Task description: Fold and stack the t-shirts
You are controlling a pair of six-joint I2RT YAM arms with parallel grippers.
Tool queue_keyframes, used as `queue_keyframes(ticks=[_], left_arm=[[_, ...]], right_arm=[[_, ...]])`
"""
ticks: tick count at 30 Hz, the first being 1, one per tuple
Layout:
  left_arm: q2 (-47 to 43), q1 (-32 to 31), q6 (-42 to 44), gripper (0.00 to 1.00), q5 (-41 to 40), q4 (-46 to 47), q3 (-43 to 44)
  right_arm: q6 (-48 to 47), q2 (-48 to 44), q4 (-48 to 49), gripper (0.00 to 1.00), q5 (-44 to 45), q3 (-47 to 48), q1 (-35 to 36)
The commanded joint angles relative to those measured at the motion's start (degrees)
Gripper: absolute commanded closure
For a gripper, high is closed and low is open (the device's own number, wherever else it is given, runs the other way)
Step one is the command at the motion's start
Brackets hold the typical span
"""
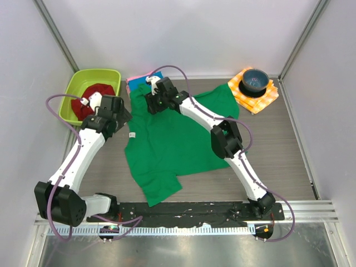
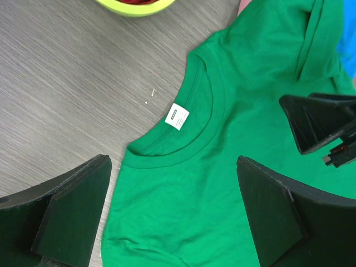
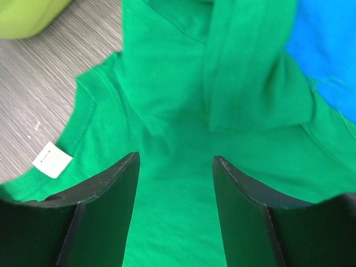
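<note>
A large bright green t-shirt (image 1: 167, 144) lies spread on the table, its collar and white label (image 1: 132, 135) pointing left. My left gripper (image 1: 121, 118) hovers open over the collar area (image 2: 183, 150), with cloth (image 2: 222, 111) below it and nothing between its fingers. My right gripper (image 1: 153, 104) is low over the shirt's far shoulder (image 3: 178, 111), beside a folded sleeve. Its jaws (image 3: 175, 161) stand apart with flat green cloth between them. A blue t-shirt (image 3: 328, 50) and a pink one (image 1: 130, 83) peek out under the far edge.
A lime green bin (image 1: 78, 83) holding a red cloth (image 1: 94, 97) stands at the back left. A dark bowl (image 1: 255, 80) sits on an orange-and-white checked cloth (image 1: 261, 101) at the back right. White walls enclose the table.
</note>
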Motion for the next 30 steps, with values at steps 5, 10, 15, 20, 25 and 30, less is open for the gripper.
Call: queue_keyframes(ticks=[5,10,15,20,25,30], left_arm=[[0.46,0.16,0.4,0.0,1.2,2.75,-0.28],[-0.16,0.16,0.75,0.0,1.9,3.28,-1.15],[0.36,0.16,0.84,0.0,2.33,3.54,-1.51],[0.63,0.16,0.84,0.0,2.78,3.89,-1.59],[0.72,0.16,0.93,0.0,2.95,3.98,-1.68],[0.81,0.16,1.02,0.0,3.22,3.98,-1.77]], right_arm=[[3.85,3.06,8.9,0.4,2.66,2.99,0.35],[3.5,3.24,11.45,0.41,6.0,2.98,0.35],[3.41,2.89,12.42,0.41,7.24,3.6,0.35],[3.24,3.67,12.95,0.41,7.41,3.68,0.35],[3.5,4.64,12.68,0.5,7.06,3.51,0.35],[3.59,5.26,12.77,0.72,7.59,3.51,0.35]])
